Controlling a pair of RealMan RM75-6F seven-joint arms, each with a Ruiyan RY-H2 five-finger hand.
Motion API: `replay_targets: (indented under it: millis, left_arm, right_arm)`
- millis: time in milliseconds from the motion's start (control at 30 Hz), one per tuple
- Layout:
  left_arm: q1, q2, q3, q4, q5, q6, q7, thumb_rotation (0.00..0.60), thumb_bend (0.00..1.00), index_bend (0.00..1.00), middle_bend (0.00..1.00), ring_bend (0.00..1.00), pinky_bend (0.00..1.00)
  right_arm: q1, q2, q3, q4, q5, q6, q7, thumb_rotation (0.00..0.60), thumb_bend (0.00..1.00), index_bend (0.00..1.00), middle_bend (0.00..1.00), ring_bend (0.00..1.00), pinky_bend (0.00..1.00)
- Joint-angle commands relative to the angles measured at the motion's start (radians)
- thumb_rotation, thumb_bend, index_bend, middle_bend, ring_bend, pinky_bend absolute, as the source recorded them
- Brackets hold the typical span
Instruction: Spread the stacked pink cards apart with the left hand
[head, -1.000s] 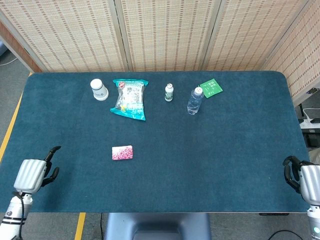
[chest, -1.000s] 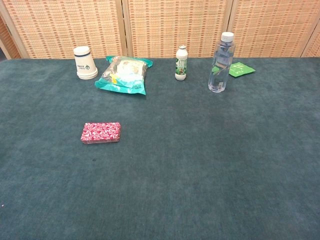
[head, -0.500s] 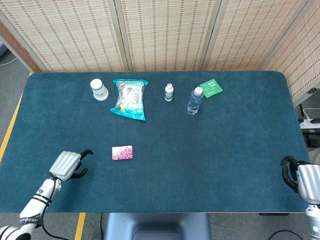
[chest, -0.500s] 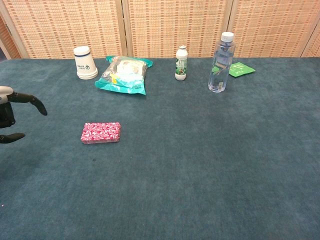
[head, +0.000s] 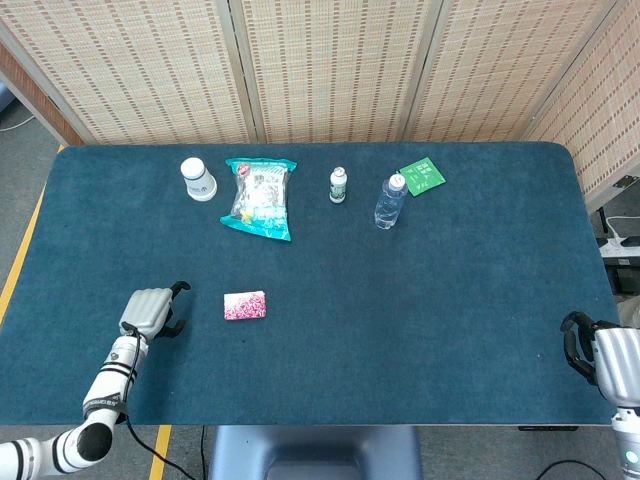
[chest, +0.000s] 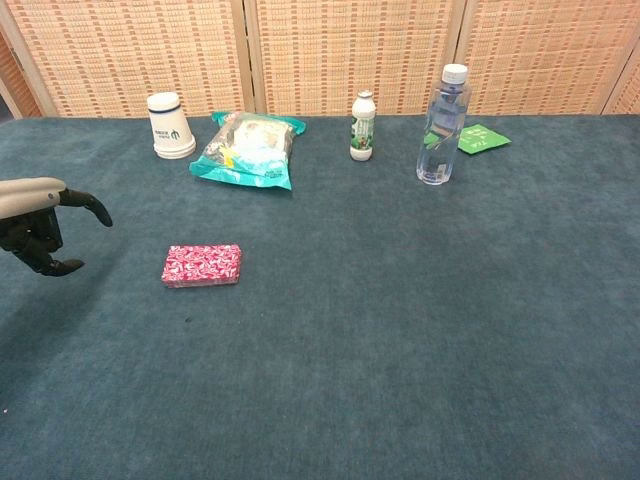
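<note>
A neat stack of pink cards (head: 245, 306) lies flat on the near-left part of the blue table (head: 420, 300), untouched. The left hand (head: 150, 311) hovers just left of it, empty, fingers loosely curled and apart, seemingly lined up to reach in. The right hand (head: 600, 350) hovers at the near-right edge, fingers curled, holding nothing.

Along the far edge of your dark teal table (head: 450, 320) you have a row of bystanders; a white cup (head: 198, 179) stands upside down at the left (dark logo on its side), and just beside it lies a teal snack bag (head: 261, 197). Further right you see a small white bottle (head: 338, 185) with a green label, upright; near it stands a clear water bottle (head: 390, 202), with a green packet (head: 422, 176) flat just behind; a woven folding screen (head: 320, 65) backs the table.
</note>
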Motion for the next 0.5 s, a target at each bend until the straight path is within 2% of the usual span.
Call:
replay_targets:
  millis: [33,200,500]
  left_arm:
    - [-0.089,-0.103,-0.061,-0.047,-0.27,0.167,0.165,0.6,0.39,0.22,1.0,1.0,1.0]
    - [-0.116,-0.163,-0.095,-0.079,-0.359,0.273,0.186,0.6,0.41,0.2,1.0,1.0,1.0]
    - [-0.141,-0.223,-0.112,-0.11,-0.371,0.31,0.17,0.6,0.41,0.15,1.0,1.0,1.0]
  right_arm:
    - [0.001,0.001,-0.001,0.0,0.001,-0.004,0.0,0.6,0.54,1.0,0.87,0.77,0.95]
    - [0.005,0.004,-0.005,-0.002,0.001,-0.016,-0.004,0.6,0.54,0.99,0.87,0.77,0.95]
    - [0.006,0.01,-0.006,-0.006,0.001,-0.019,0.006,0.6,0.54,1.0,0.87,0.77,0.95]
